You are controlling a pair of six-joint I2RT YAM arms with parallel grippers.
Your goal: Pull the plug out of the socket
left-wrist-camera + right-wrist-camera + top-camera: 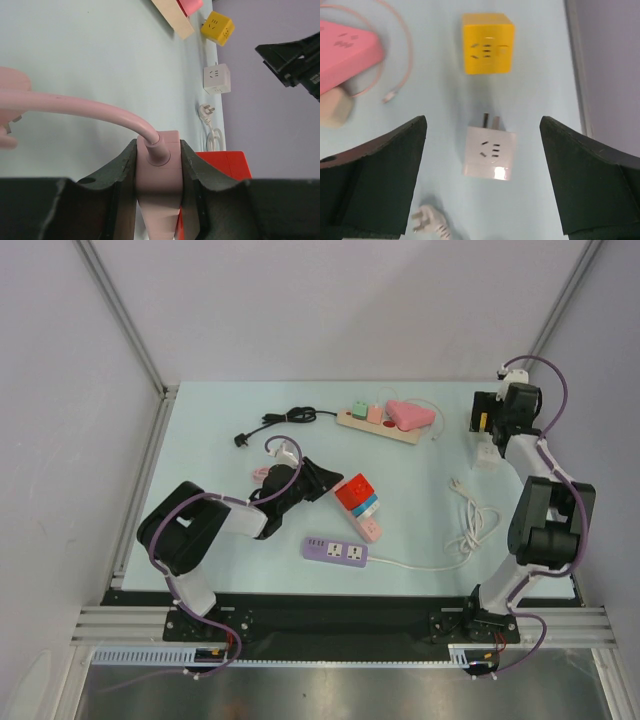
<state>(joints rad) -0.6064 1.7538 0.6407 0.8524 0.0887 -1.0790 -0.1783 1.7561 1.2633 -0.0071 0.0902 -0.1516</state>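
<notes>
Two left jaws squeeze the pink plastic socket (pixel 157 170). Pull a plug straight off it.

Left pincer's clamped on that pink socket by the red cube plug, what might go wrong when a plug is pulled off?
Nothing holds the red cube plug, and the right pincer hangs open far off over a white cube adapter; the pink socket may drag along with a plug. The left pincer holds only the socket's sides, so it may slip.
</notes>
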